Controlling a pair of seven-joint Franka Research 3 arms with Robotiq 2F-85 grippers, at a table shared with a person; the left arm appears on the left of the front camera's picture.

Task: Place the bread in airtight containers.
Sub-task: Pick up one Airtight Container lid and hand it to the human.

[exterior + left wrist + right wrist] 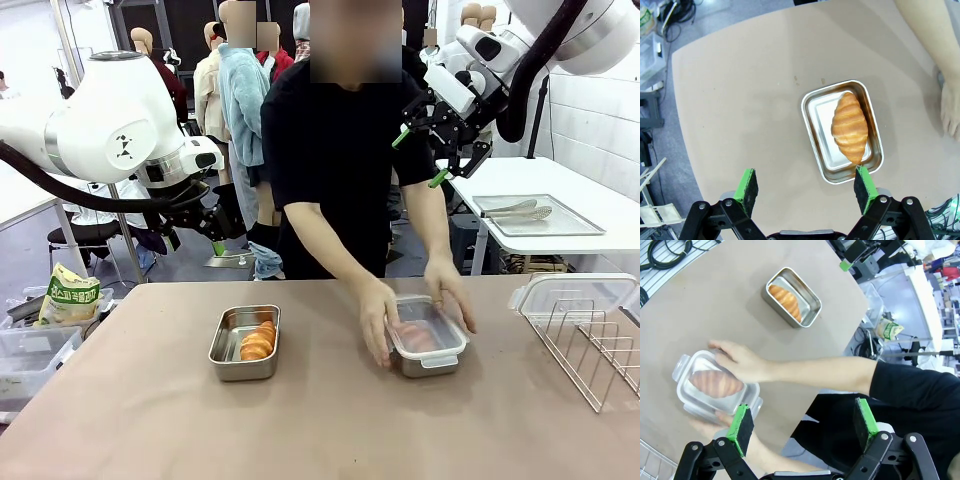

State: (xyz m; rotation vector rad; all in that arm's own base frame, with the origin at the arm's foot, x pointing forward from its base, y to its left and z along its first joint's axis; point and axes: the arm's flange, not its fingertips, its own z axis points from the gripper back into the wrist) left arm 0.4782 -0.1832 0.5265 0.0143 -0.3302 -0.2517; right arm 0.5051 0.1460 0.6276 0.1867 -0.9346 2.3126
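We are seeing a golden-orange, ridged roll (258, 342) lying in a silvery tin (228, 352) at nine o'clock from the clear-lidded tin (432, 347). The tabletop (150, 420) is showing plain tan, and the pads (747, 186) of the left end effector (804, 174) are showing bright green.

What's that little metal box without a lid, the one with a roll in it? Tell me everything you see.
The open tin is a small rectangular box of shiny steel-looking metal with rounded corners. It has no lid on and sits flat on the brown table, toward the robot's left. One golden ridged roll lies inside along one long wall, with bare floor beside it. Nothing else touches it.
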